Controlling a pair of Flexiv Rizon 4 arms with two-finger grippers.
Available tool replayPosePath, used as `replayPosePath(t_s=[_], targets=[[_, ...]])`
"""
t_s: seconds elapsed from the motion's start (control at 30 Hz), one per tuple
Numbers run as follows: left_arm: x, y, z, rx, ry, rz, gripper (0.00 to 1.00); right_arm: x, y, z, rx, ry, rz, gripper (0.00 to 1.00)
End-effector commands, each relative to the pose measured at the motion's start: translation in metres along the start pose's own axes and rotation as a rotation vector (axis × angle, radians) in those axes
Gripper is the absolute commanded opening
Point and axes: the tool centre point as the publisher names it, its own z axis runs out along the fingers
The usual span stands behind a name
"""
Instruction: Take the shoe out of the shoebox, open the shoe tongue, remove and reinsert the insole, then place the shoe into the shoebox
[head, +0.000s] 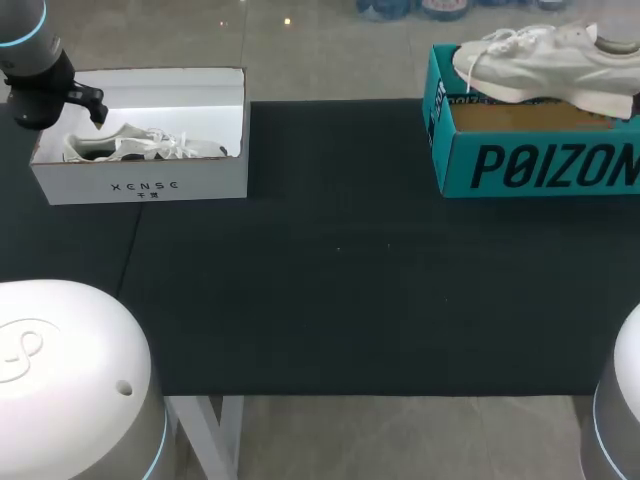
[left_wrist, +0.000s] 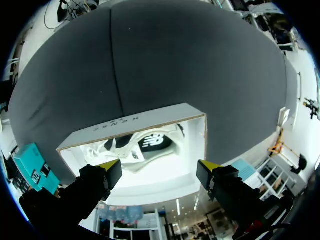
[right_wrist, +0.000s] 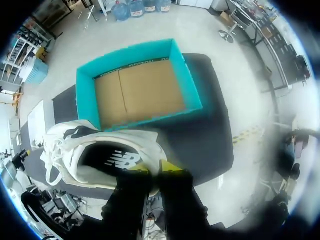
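**Shoe (head: 545, 60) held above teal box (head: 520, 160): the take-out step looks all but done**
Right gripper (right_wrist: 161, 170) jaws are pinched on the shoe's heel collar. Next, by my judgement, it must be set on the mat (head: 330, 260) so the tongue can be opened. Left gripper (left_wrist: 160, 169), jaws wide and empty, hovers over a white box (left_wrist: 125, 122) holding a second shoe (left_wrist: 145, 145). Both boxes bear printed lettering, and the insoles carry a logo.
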Motion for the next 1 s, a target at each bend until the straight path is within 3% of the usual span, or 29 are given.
replayPosePath(t_s=[0.03, 0.27, 0.43, 1.0], targets=[[0.000, 0.000, 0.000, 0.000, 0.001, 0.001, 1.00, 0.008, -0.107, 0.018, -0.516, 0.013, 0.013, 0.00], [0.000, 0.000, 0.000, 0.000, 0.001, 0.001, 1.00, 0.031, -0.153, 0.036, -0.545, 0.009, 0.015, 0.00], [0.000, 0.000, 0.000, 0.000, 0.001, 0.001, 1.00, 0.053, -0.176, 0.046, -0.562, -0.035, 0.026, 0.00], [0.000, 0.000, 0.000, 0.000, 0.001, 0.001, 1.00, 0.053, -0.176, 0.046, -0.562, -0.035, 0.026, 0.00]])
